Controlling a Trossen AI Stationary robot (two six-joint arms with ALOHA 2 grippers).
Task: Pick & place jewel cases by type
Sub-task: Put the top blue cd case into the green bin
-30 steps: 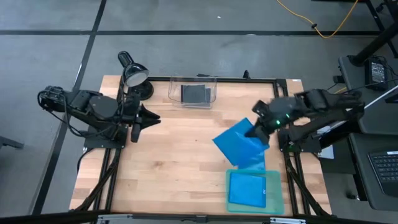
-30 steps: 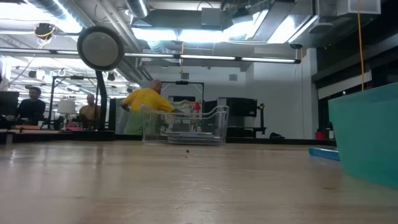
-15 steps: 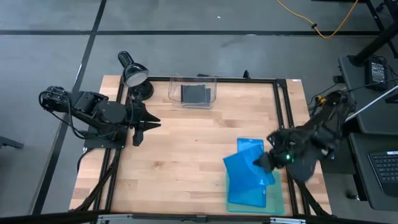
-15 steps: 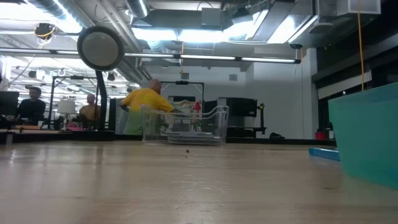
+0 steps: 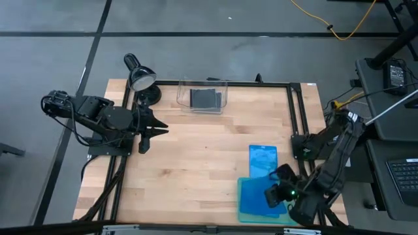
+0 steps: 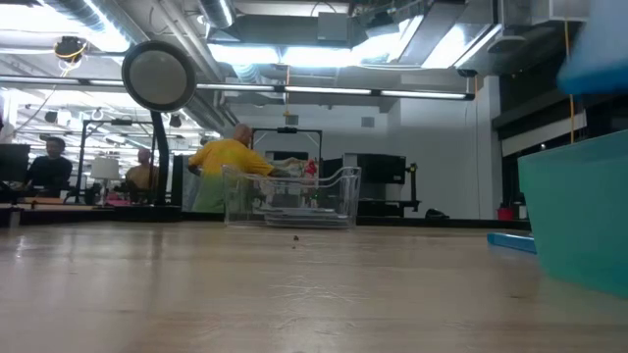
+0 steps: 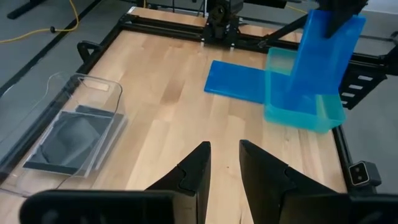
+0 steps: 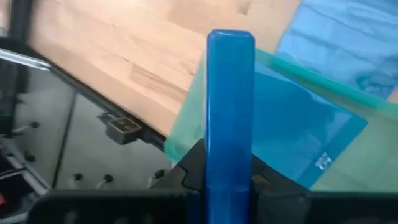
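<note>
A: Any brand, label or lettering to read?

B: None I can make out. The blue case lying in the green tray (image 8: 292,81) carries a small pale mark in the right wrist view, too small to read.

A: Where do the cases lie?

B: Taking the table (image 5: 189,163) in the high view as a clock face: the tray sits at about 5 o'clock with a blue case flat inside it. A second blue case (image 5: 262,160) lies flat on the wood, touching the tray's far edge. The right gripper (image 5: 279,196) hangs over the tray, clamped on a third blue case (image 8: 229,106), which stands on edge between its fingers. The left wrist view shows that case upright above the tray.

A: And the grey ones?

B: Stacked in the clear bin (image 5: 202,96) at 12 o'clock; I cannot count them.

A: The left gripper (image 5: 145,132)?

B: Off at 9 o'clock, by the table's edge, empty, fingers a narrow slot apart.

A: Anything else around?

B: A black desk lamp (image 5: 140,78) at 11 o'clock. In the low view the tray's wall fills the right edge, and people sit or stand in the room beyond, one in a yellow top (image 6: 228,162).
</note>
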